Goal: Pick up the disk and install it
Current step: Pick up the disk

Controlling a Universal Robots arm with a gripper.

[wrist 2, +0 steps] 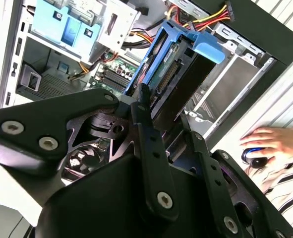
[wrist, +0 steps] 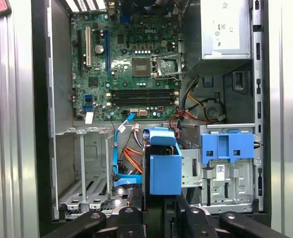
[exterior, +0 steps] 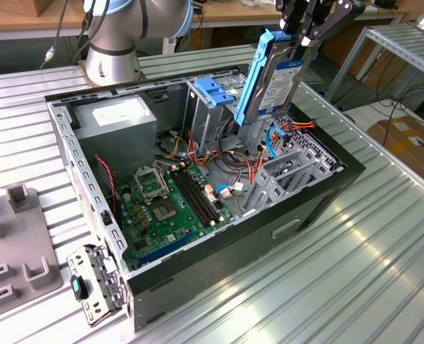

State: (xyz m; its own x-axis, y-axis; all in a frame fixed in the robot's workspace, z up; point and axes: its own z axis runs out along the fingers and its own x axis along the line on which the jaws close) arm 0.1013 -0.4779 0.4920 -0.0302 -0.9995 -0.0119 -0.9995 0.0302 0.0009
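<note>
One disk [exterior: 272,79] stands on end in your gripper [exterior: 306,32], which is clamped on its upper end, above the open computer case [exterior: 269,236]. Its lower end points down toward the orange and blue cables [exterior: 280,132], just beside a blue handle piece [exterior: 215,89]. Deeper in the case lie the circuit board [exterior: 165,208] and the grey power supply box [exterior: 118,118]. A person's hand [wrist 2: 270,141] rests on the table [exterior: 355,287] beside the case.

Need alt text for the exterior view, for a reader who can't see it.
The gripper holds the disk on end, tilted, over the open computer case. The case lies on a ribbed metal table, its motherboard exposed.
</note>
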